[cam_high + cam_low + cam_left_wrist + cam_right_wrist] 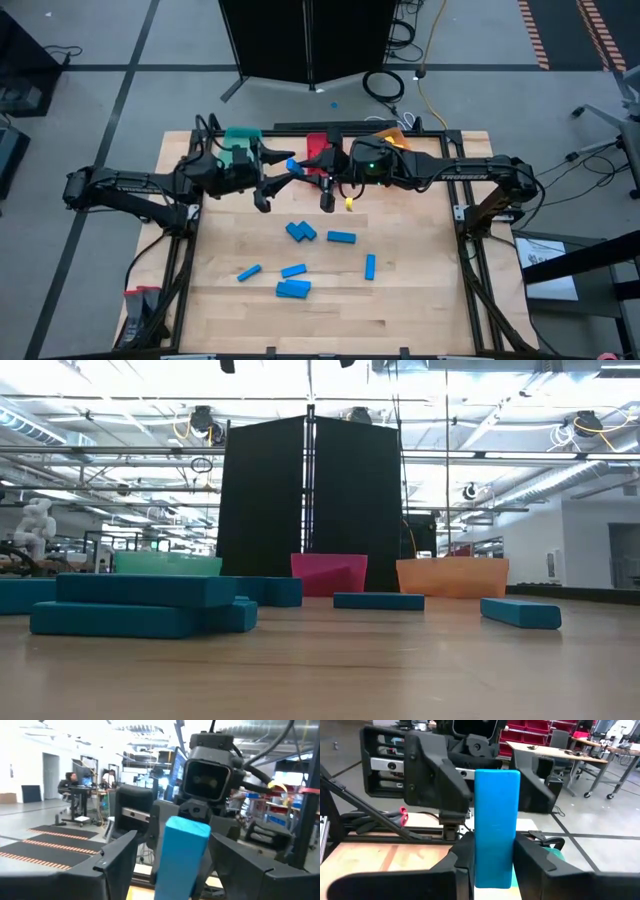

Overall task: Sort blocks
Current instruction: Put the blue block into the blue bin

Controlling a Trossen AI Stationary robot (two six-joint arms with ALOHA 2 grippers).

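- The step in hand looks like a handover in mid-air: one blue block [497,820] sits between the two claws, above the table's [420,300] 12 o'clock edge, just in front of the bins.
- The right claw [492,840] is clamped on one end of this block, its fingers pressed against both sides.
- The left claw [172,840] faces it from the 9 o'clock side. Its fingers stand wide on either side of the block's other end, with gaps showing, so it has no hold on anything yet.
- Eight more blue blocks [300,231] lie loose on the table, from the centre down toward 6 o'clock, well apart from both claws.
- The teal bin [240,137] stands at about 11 o'clock, the red bin [318,145] at 12 and the orange bin [390,135] at 1. Yellow pieces can be seen in the orange bin.
- Judged next move: the left claw needs to close squarely on its end of the block before the right claw lets go, otherwise the block would drop.
- After that, the left arm is the one nearest the teal bin, a likely place for the blue block, though that is only a guess.
- Sorting seems well along, with only blue blocks left on the table.
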